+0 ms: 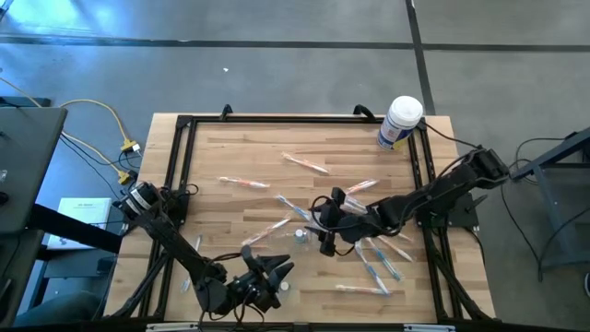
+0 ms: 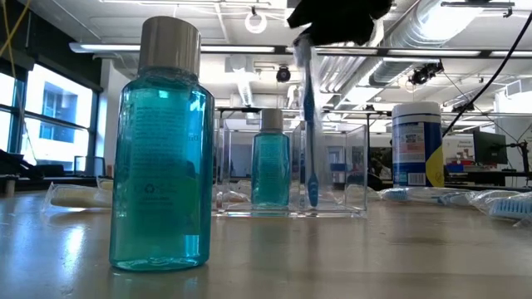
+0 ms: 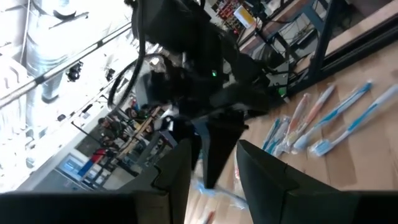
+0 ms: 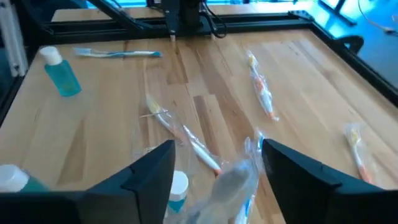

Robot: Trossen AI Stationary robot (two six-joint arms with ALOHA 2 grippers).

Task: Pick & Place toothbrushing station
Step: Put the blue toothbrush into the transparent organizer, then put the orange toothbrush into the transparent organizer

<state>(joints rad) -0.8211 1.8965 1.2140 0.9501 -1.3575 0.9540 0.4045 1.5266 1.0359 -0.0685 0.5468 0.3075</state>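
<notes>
The toothbrushing station (image 2: 341, 170) is a clear plastic holder standing on the table, with a small teal bottle (image 2: 270, 166) in one compartment. A blue toothbrush in a clear wrapper (image 2: 309, 124) stands upright with its lower end in the holder and its top between the fingers of my right gripper (image 2: 332, 17). My right gripper (image 1: 324, 226) hangs above the holder, and its fingers stand apart in its wrist view (image 4: 217, 162). My left gripper (image 1: 272, 270) is open and empty near the table's near edge. My right gripper points mostly sideways, slanting down, at the wrapped toothbrush's upper end (image 4: 233, 180), with one finger on either side. I cannot tell whether the fingers touch the wrapper. The toothbrush stands upright, its lower end in the holder.
Another small teal bottle (image 2: 162, 149) stands near the table's near edge, close to my left gripper. A white tub with a blue label (image 1: 401, 120) stands at the far right corner. Several wrapped toothbrushes (image 1: 383, 258) lie scattered over the table.
</notes>
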